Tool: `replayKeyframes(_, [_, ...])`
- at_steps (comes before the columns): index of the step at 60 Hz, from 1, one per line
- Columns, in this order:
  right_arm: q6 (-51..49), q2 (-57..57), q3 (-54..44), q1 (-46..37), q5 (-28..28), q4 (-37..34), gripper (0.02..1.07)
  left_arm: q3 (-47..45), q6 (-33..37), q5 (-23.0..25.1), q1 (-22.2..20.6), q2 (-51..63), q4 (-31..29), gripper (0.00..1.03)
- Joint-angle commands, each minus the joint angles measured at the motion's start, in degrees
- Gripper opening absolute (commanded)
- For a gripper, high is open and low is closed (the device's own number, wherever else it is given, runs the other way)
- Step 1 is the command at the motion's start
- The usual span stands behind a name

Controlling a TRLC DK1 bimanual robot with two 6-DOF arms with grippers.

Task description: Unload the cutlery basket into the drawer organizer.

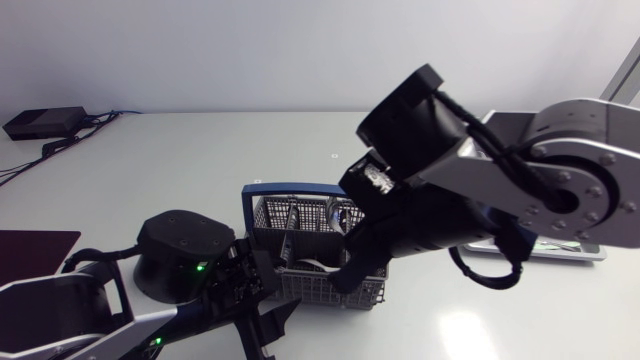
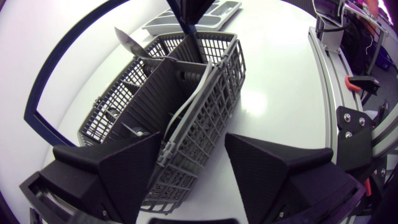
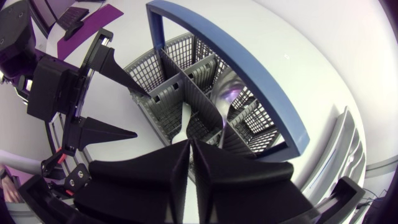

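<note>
Basket (image 1: pixel 270 213) stands mid-bench (image 1: pixel 180 160). Left pincer (image 2: pixel 194 146) is spread astride its near corner. Right pincer (image 3: pixel 189 146), pressed together, is at the basket's right end.

The grey mesh cutlery basket (image 1: pixel 310 285) stands upright at lower centre of the frame, its blue handle (image 1: pixel 290 187) raised. A spoon (image 2: pixel 132 45) leans in one compartment. The grey drawer organizer (image 2: pixel 221 14) lies to the right of the basket.
</note>
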Motion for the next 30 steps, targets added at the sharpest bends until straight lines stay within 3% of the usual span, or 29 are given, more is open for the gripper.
replayKeyframes(1, [-0.35,-2.52,-3.13,-2.15,-1.08,-0.02,0.36,1.0,-1.1,-0.37,-0.83,1.48,-1.74,0.76])
replayKeyframes(10, [-0.35,-7.0,-7.09,-4.17,-1.61,0.51,0.56,9.17,-3.83,-0.29,-0.92,2.54,-8.42,0.77])
replayKeyframes(19, [-0.97,-11.14,-10.96,-6.98,-3.19,1.39,0.66,19.54,-7.43,1.03,-1.18,5.35,-16.33,0.76])
replayKeyframes(24, [-1.23,-13.42,-12.98,-8.57,-3.72,2.18,0.7,23.85,-9.98,1.12,-1.8,7.99,-17.91,0.62])
replayKeyframes(30, [-2.2,-15.71,-14.21,-11.99,-5.92,2.44,0.72,26.75,-10.94,1.03,-2.94,12.12,-19.49,0.59])
